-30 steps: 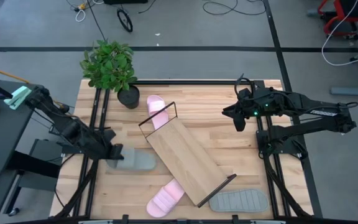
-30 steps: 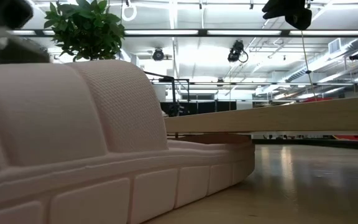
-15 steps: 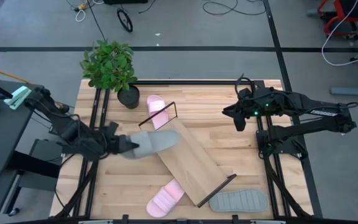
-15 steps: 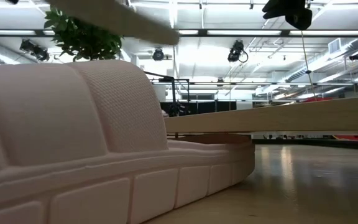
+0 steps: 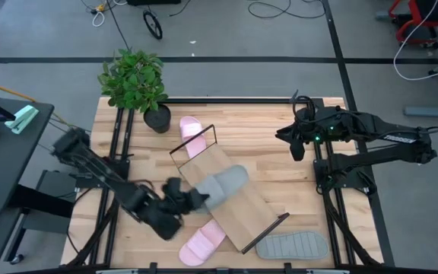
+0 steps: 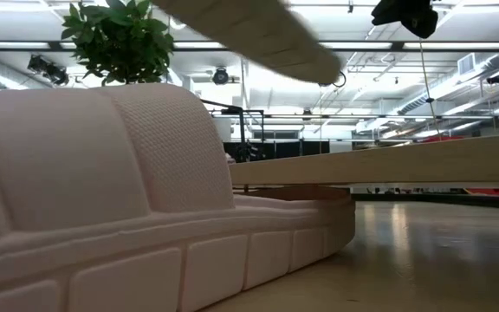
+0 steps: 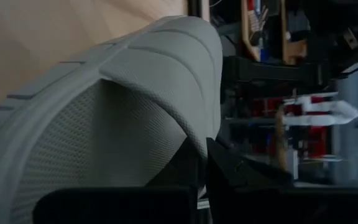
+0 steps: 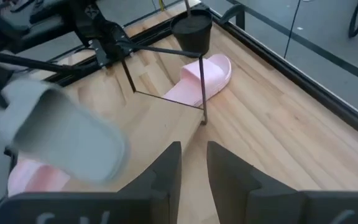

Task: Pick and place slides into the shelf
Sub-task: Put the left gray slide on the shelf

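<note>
My left gripper [image 5: 182,202] is over the table's near-left part, shut on a grey slide [image 5: 220,185] that hovers above the shelf [image 5: 242,209], a light-wood board lying slantwise on the table. In the low view that grey slide [image 6: 262,33] shows high in the air. One pink slide [image 5: 191,135] lies flat by the shelf's far wire frame, another pink slide [image 5: 202,243] by its near side. A second grey slide [image 5: 293,245] lies sole-up near the shelf's right end. My right gripper [image 5: 293,144] waits open above the table's right part. My left gripper holds the grey slide by its end toward the table's left [image 5: 198,198], coming at it from the left, nearly level. A dark finger [image 7: 229,168] shows beside the ribbed strap [image 7: 142,68]; the slide hides the rest of the contact. The slide is lifted clear, tilted.
A potted plant [image 5: 135,80] stands at the far-left corner, its pot [image 8: 191,31] close to the far pink slide [image 8: 204,78]. Thin dark wire frames [image 8: 166,74] rise at the shelf's ends. Bare wood lies between the shelf and the right arm.
My left gripper has lifted the grey slide off the table's left part and carried it toward the right and near edges. The slide now hangs above the shelf board, turned slantwise. The right arm has barely moved.
</note>
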Controlling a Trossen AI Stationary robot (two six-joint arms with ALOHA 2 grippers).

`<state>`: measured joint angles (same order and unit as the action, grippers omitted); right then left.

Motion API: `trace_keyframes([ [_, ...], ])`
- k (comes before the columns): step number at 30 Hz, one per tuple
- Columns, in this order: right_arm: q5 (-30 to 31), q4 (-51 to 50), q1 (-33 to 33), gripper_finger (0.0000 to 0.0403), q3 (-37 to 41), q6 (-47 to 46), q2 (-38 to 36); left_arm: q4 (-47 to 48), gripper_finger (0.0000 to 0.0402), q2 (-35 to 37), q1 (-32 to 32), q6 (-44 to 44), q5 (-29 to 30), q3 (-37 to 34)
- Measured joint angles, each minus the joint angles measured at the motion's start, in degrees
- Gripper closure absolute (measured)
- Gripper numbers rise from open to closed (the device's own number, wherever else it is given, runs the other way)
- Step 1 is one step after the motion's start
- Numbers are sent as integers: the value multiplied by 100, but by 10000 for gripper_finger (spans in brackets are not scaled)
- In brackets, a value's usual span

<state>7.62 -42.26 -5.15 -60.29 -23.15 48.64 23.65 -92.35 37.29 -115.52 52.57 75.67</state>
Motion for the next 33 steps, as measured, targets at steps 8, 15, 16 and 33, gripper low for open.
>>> trace_keyframes([
  [8,-17,0,0,321,0,121,0,-172,389,-1455,6,-147,113,1228],
  [15,-20,0,0,321,0,93,2,-267,389,-2283,23,-487,259,1763],
  [16,-20,0,0,321,0,93,2,-305,389,-2376,23,-527,304,1828],
  [33,-19,4,0,321,0,22,4,-828,389,-2918,88,-260,616,2075],
])
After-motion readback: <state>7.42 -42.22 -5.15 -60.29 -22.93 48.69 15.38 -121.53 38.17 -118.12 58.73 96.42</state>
